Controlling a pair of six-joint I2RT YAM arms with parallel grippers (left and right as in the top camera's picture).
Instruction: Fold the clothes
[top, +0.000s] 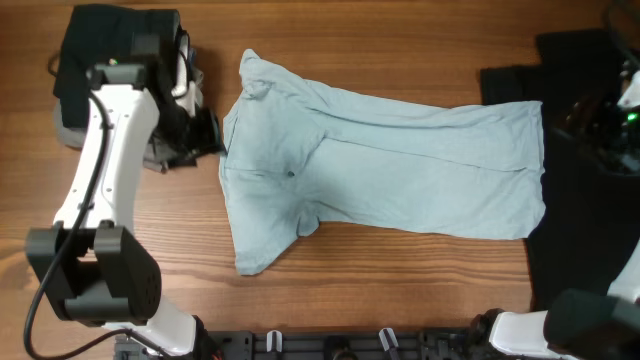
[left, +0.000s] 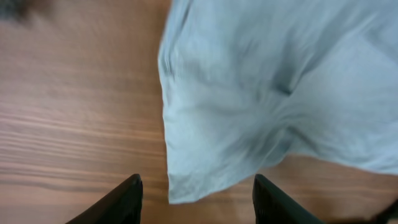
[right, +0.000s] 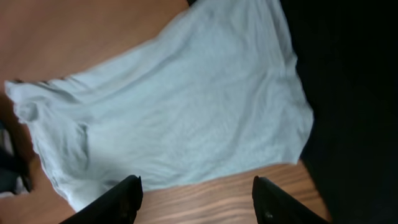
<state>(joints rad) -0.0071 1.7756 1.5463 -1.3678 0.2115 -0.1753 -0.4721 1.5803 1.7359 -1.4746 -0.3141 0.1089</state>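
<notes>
Left arm (top: 100, 150) is stretching forward, left gripper (left: 198, 182) hanging parted, empty, beside the pale T-shirt (top: 400, 160); right gripper (right: 198, 182) is gaping likewise, apparently above its hem.

White arm links (top: 112, 130), black joints (top: 95, 275).

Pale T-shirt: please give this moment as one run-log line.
pale T-shirt spread on table | left gripper open, empty | right gripper open, empty
</notes>
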